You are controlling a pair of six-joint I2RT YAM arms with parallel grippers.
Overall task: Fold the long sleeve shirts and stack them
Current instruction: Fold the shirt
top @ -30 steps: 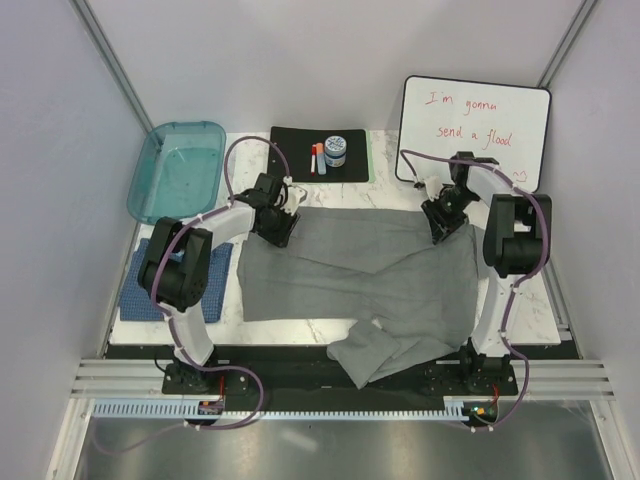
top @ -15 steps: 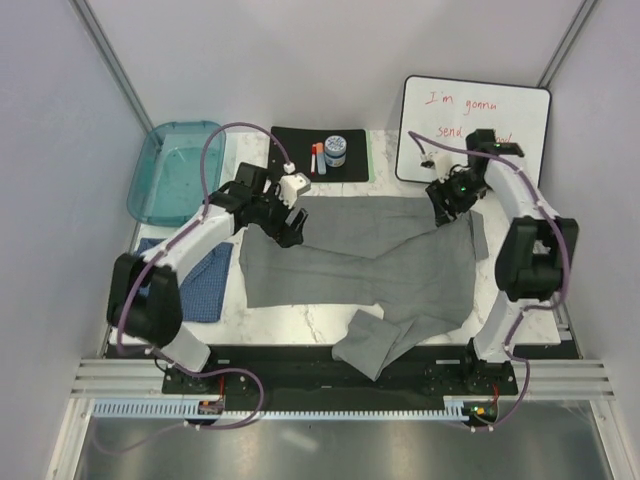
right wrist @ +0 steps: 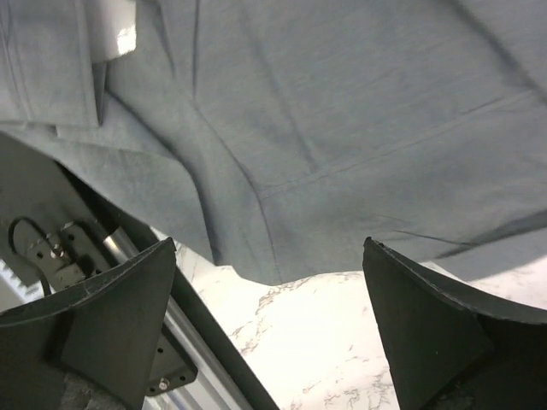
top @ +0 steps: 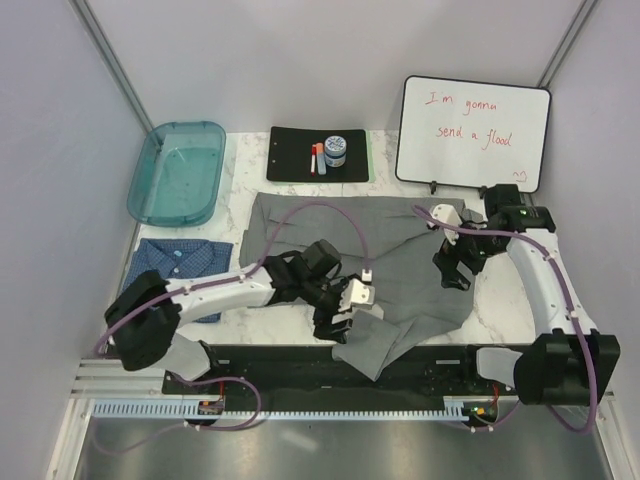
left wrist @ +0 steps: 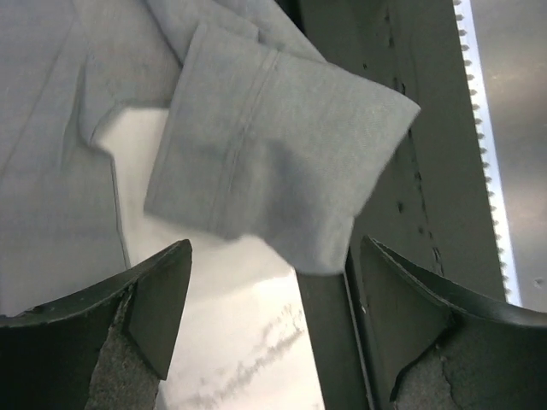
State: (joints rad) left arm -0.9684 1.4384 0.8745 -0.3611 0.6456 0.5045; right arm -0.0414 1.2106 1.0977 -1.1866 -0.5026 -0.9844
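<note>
The grey long sleeve shirt [top: 370, 245] lies spread flat across the middle of the table. One sleeve [top: 372, 345] hangs over the near edge. In the left wrist view its cuff [left wrist: 273, 162] lies just ahead of my left gripper [left wrist: 269, 316], which is open with only marble between the fingers. From above, the left gripper [top: 335, 322] hovers at the shirt's near hem beside that sleeve. My right gripper [top: 452, 268] is open over the shirt's right part; its wrist view shows the grey cloth [right wrist: 342, 128] ahead of the right gripper [right wrist: 273, 333]. The blue shirt [top: 180, 265] lies folded at the left.
A teal tray [top: 178, 172] stands at the back left. A black mat [top: 300, 160] behind the shirt carries a small jar [top: 335, 150] and a marker [top: 318, 158]. A whiteboard [top: 473, 133] leans at the back right. A black rail [top: 300, 365] runs along the near edge.
Both grippers let go of the grey shirt's far edge and opened. Both arms swung back toward the near side, and the shirt now lies flat farther back.
</note>
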